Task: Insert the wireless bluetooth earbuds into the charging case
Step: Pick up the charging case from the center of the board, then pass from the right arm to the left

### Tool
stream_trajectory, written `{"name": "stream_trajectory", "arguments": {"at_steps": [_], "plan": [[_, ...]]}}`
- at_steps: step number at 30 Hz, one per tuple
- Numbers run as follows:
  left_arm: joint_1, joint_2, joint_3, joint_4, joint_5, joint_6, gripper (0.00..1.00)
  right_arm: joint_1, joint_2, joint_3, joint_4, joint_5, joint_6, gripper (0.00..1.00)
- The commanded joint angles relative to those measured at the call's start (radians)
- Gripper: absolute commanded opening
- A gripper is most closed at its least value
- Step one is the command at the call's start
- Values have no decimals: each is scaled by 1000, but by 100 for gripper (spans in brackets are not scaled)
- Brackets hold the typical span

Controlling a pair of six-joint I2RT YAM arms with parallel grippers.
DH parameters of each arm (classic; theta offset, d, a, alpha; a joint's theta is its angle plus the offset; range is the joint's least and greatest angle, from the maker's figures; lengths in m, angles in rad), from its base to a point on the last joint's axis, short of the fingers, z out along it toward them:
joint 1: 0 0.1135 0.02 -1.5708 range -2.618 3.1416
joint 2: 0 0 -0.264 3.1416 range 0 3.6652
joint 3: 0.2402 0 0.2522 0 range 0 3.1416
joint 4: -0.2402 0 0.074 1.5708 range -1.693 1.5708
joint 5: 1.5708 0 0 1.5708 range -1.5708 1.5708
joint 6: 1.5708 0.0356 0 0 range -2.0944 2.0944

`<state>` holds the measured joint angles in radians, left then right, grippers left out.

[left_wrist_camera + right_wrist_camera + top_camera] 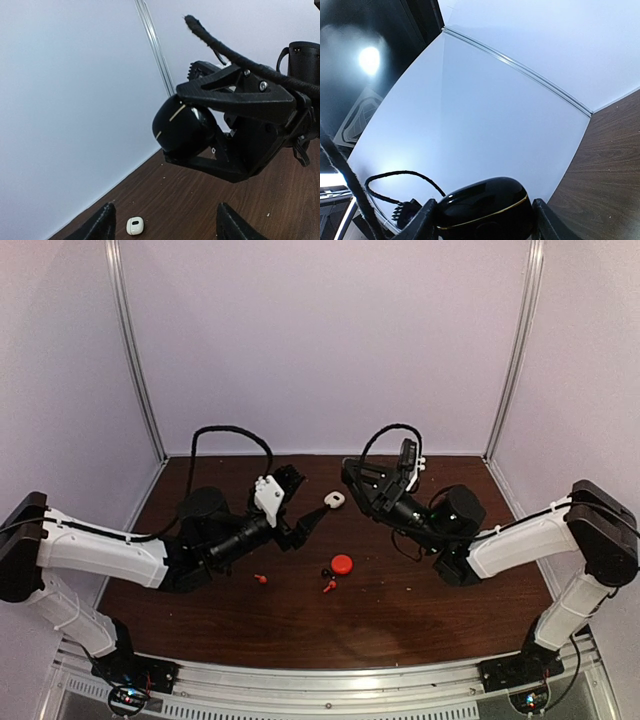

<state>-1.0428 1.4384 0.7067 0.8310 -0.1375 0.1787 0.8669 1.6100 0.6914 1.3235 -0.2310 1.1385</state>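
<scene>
The black case (pixel 482 207) is cut off by the right-wrist view's bottom edge.

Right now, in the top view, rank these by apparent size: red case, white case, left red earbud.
1. red case and white case: near alike. The red looks slightly larger, but the white lies farther from the camera, so I won't rank them.
2. left red earbud: clearly smallest.
</scene>
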Motion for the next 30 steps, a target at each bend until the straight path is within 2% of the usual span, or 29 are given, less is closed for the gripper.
{"name": "stream_trajectory", "arguments": {"at_steps": [1,5,12,16,20,25,30], "plan": [[-7,22,39,65,38,56,66,30,44,-9,89,86,44,39],[-13,39,57,50,85,91,58,47,88,2,129,71,70,38],[-12,46,62,32,119,125,64,50,80,11,81,58,43,37],[-13,48,87,-44,185,168,60,50,85,11,72,28,37,37],[-12,48,103,-92,229,185,60,50,85,7,71,-7,27,37],[-12,38,93,-91,198,176,64,50,73,-6,64,-27,19,37],[-13,51,111,-141,169,219,61,59,73,-8,70,-47,13,38]]}}
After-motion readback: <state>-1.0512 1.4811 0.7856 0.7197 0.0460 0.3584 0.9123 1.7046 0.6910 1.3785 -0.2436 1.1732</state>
